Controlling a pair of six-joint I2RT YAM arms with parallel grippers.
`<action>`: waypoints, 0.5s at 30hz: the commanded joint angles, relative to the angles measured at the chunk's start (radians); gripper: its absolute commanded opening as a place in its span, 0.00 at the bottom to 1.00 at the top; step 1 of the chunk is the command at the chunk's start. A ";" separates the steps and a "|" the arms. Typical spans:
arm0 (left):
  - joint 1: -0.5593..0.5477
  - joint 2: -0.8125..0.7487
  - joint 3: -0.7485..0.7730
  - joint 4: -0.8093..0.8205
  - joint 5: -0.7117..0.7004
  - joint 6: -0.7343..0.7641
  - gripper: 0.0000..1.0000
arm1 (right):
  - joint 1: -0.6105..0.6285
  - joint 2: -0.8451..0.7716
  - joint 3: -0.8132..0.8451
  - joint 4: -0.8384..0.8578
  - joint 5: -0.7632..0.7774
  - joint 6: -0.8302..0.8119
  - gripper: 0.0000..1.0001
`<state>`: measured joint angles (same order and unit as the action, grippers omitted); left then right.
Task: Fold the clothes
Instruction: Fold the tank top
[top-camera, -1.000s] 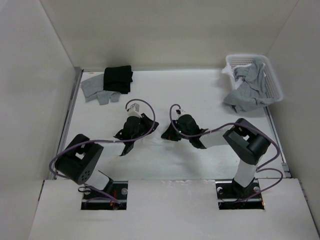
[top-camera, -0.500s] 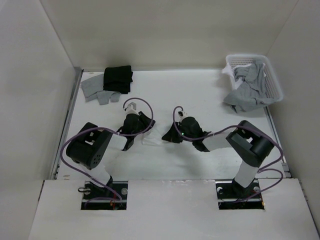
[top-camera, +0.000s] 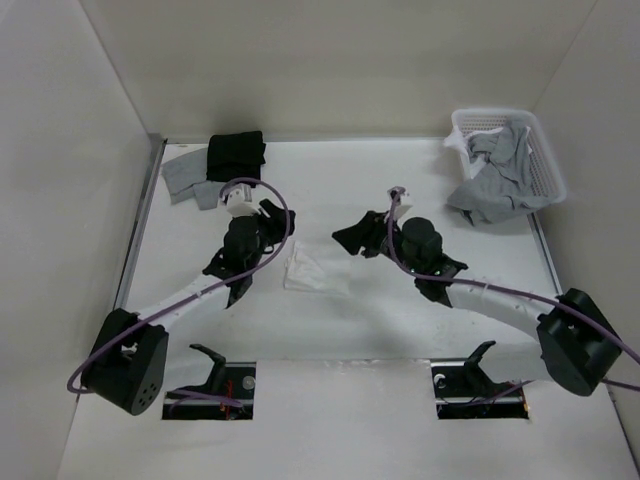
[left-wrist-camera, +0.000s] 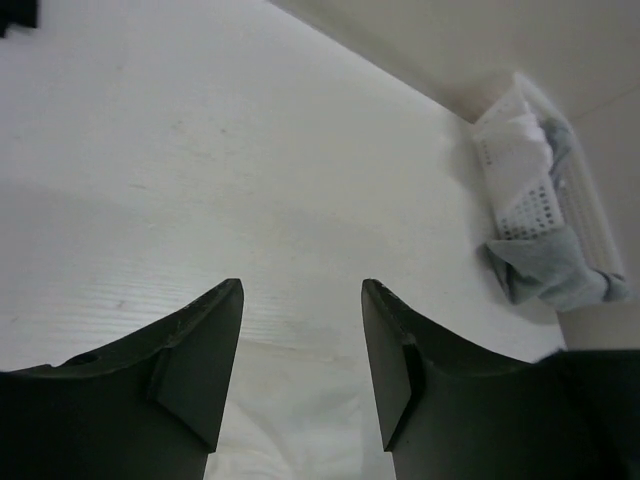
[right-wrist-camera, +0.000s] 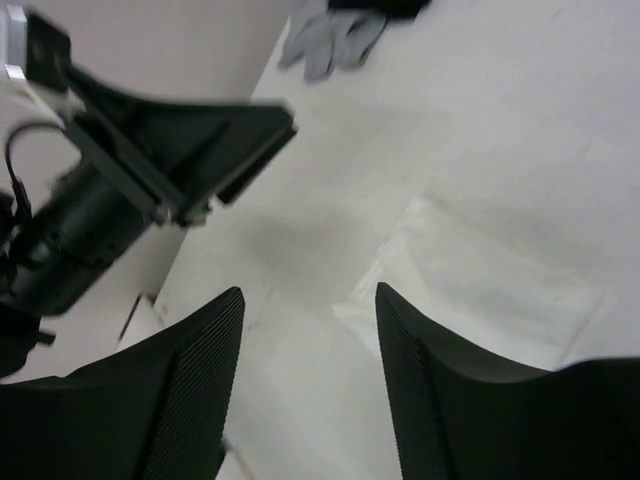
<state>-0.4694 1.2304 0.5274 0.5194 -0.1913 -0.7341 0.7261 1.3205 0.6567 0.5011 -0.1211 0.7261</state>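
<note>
Spread wide, pinching nothing: left pincer (left-wrist-camera: 300, 298) and right pincer (right-wrist-camera: 308, 300). Lying flat on the desk (top-camera: 330, 180), folded small, between both pincers and slightly nearer, touching neither: white top (top-camera: 315, 272).

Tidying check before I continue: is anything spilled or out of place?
Grey clothes spill over the rim of the white basket onto the table at far right. The folded white top lies mid-table; nothing else stands out.
</note>
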 joint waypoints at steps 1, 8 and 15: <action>0.030 -0.052 0.004 -0.222 -0.109 0.076 0.52 | -0.037 -0.058 -0.035 0.019 0.174 -0.082 0.62; 0.102 -0.131 -0.090 -0.303 -0.059 0.035 0.60 | -0.122 -0.110 -0.187 0.111 0.337 -0.062 0.67; 0.111 -0.092 -0.103 -0.279 -0.022 0.032 0.57 | -0.224 -0.127 -0.218 0.111 0.287 -0.030 0.69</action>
<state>-0.3557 1.1282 0.4221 0.2119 -0.2356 -0.7055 0.5198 1.2163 0.4316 0.5480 0.1680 0.6868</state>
